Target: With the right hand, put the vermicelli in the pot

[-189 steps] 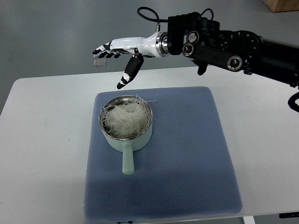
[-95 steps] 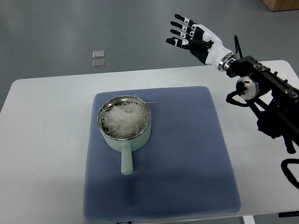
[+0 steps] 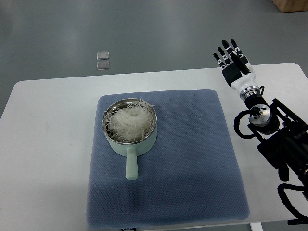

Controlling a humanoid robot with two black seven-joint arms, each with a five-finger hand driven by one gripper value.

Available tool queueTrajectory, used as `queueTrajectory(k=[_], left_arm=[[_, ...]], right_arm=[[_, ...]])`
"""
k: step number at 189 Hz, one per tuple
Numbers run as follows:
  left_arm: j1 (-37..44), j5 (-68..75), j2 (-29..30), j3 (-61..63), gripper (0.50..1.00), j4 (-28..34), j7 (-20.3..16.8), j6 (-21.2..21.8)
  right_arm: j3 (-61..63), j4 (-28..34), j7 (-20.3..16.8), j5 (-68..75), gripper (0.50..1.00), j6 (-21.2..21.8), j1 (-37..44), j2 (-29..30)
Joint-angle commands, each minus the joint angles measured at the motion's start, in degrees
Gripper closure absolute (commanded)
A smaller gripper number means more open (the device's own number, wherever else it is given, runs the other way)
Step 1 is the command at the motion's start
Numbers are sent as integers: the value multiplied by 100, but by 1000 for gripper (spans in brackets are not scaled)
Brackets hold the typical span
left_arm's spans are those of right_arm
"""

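Vermicelli [image 3: 128, 122]: a pale, tangled nest of thin white strands lying inside the pot; it fills most of the bowl and a few loose strands stick out over the rim on the far right side.
Pot [image 3: 144, 143]: a small mint-green saucepan with a shiny metal inner wall, standing upright on the left half of the mat.
Pot handle [image 3: 131, 166]: a straight mint-green handle that points toward the near edge of the counter and lies over the mat.
Mat [image 3: 192, 159]: a blue textured cloth, roughly square, spread flat in the middle of the counter; the pot is the only thing on it.
Counter [image 3: 48, 144]: white with rounded corners; bare surface shows to the left, right and far side of the mat.
Right hand [image 3: 232, 63]: white and black, raised at the far right corner of the counter, well apart from the pot; fingers are stretched out straight and slightly fanned, pointing away toward the floor side, and they hold nothing.
Right arm [image 3: 274, 139]: black jointed links with cables, coming in from the lower right edge and running up to the wrist beside the mat's right border.
Floor [image 3: 57, 29]: grey, beyond the far edge of the counter.
Small clear squares [image 3: 102, 60]: two small see-through pieces lying on the floor, one just behind the other, beyond the counter's far edge.
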Motion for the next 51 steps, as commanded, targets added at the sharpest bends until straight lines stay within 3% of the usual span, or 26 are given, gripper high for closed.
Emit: queueTrajectory(k=[1, 51], left_arm=[[8, 3, 0, 1, 500, -28, 0, -3], [-1, -6, 0, -8, 500, -46, 0, -3]], right_arm=[[-32, -8, -6, 10, 572, 162, -1, 16], [-67, -8, -6, -60, 570, 373, -1, 174]])
